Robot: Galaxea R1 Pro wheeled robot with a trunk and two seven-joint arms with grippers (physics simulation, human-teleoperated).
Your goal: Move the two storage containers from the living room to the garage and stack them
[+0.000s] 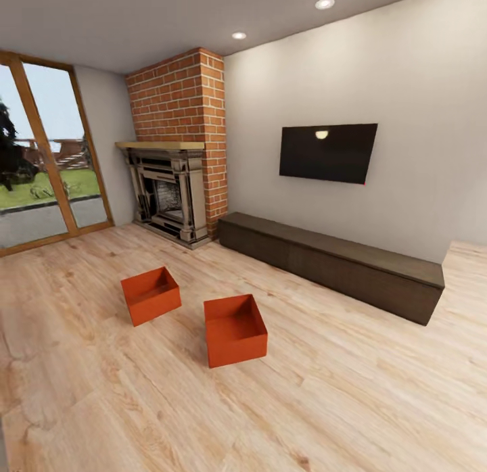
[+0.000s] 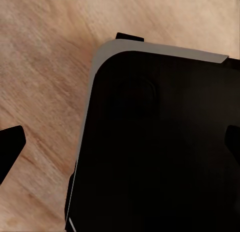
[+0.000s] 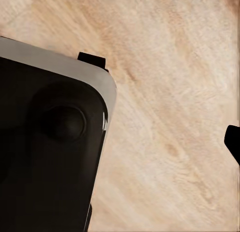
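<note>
Showing two storage containers [image 1: 151, 295] [image 1: 235, 330] apart on wood floor [image 1: 338, 391] | wrist views: robot base [image 2: 160, 142], claws spread

Floor [image 1: 352, 391]: light wood planks, visible grain, soft satin sheen.
Storage containers [image 1: 151, 295] [image 1: 235, 330]: orange-red, smooth, matt, plastic-looking.
Fireplace [image 1: 179, 100]: rough red brick, wooden mantel.
TV [image 1: 328, 152]: glossy black, reflecting a lamp.
Bench [image 1: 331, 262]: dark matt wood.
Robot base [image 2: 160, 152]: smooth black shell with a grey edge.

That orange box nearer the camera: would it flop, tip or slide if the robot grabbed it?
The nearer storage container probably stays stiff: its thin walls stand straight. It looks empty, so likely light. Sitting flat and broad on the smooth wood floor, it would sooner slide than tip.
</note>
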